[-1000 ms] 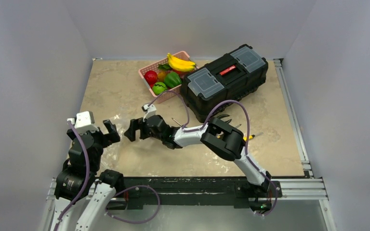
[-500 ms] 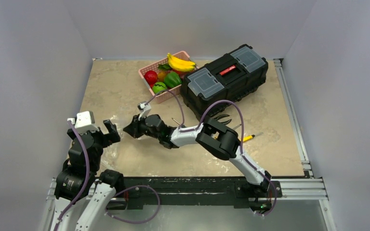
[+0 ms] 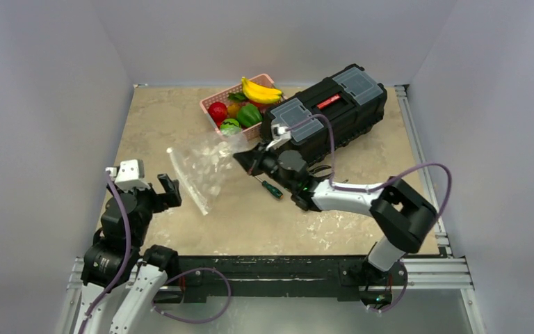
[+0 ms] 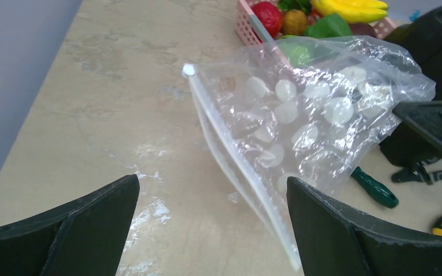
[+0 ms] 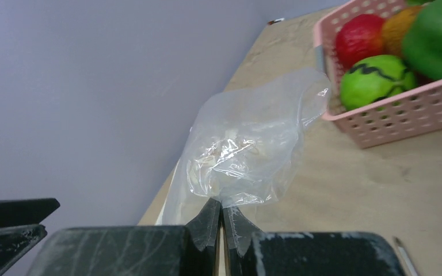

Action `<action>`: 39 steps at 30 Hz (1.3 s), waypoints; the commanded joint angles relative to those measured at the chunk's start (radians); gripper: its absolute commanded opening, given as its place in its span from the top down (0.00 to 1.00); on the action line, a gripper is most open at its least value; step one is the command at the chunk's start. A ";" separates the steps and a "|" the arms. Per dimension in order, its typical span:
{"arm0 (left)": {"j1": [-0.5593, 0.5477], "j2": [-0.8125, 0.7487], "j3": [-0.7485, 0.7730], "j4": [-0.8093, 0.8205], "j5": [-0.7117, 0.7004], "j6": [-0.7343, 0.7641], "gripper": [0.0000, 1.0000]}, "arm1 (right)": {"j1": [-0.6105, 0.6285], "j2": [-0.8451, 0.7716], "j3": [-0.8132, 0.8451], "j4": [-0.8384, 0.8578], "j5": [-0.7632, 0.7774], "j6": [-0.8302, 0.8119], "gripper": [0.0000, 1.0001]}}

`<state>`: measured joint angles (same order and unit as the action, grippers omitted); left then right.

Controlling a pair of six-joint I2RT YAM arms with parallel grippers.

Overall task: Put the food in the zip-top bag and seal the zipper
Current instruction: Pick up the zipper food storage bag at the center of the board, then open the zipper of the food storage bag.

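A beige table point(image 3: 160, 125) carried a black toolbox point(image 3: 327, 115) at the back right and, just beside it, a pink basket point(image 5: 403, 123) holding all the food point(image 3: 249, 115): bananas, red and green pieces, none of it bagged yet. In front of the basket, the zip-top bag point(image 3: 205, 170) hung empty and crumpled, clear with white spots. One corner was pinched in the right gripper point(image 5: 221, 214), whose jaws were pressed tight together on the film. Whether the bag's low corner touched the table could not be told. The left gripper point(image 4: 212, 187) waited near the bag's mouth with its jaws spread wide, holding nothing.

The film looked featherlight, limp and slick. It would likely sag, fold and slip under any loose pinch, so it would not stand open unaided. The firmest handhold appeared to be the zipper point(image 4: 230, 167), the stiffer strip slanting along the mouth edge toward the left gripper. A green-handled screwdriver point(image 3: 272, 188) lay on the table beneath the right arm.
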<state>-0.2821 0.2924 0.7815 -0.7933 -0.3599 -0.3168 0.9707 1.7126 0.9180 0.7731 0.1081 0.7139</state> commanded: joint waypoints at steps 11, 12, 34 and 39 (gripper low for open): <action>-0.003 -0.088 -0.143 0.147 0.563 -0.429 0.00 | -0.284 -0.529 -0.207 -0.153 -0.190 0.038 1.00; -0.003 -0.101 -0.156 0.167 0.593 -0.472 0.00 | -0.287 -0.553 -0.210 -0.168 -0.188 0.037 1.00; -0.003 -0.026 -0.240 0.539 0.759 -0.742 0.36 | -0.345 -0.712 -0.155 -0.208 -0.375 0.235 1.00; -0.003 -0.036 -0.272 0.576 0.711 -0.800 0.42 | -0.346 -0.707 -0.165 -0.165 -0.390 0.282 1.00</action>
<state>-0.2829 0.2592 0.5274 -0.3031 0.3916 -1.0508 0.6296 1.0115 0.7219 0.5110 -0.2375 0.9283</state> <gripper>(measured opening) 0.599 0.005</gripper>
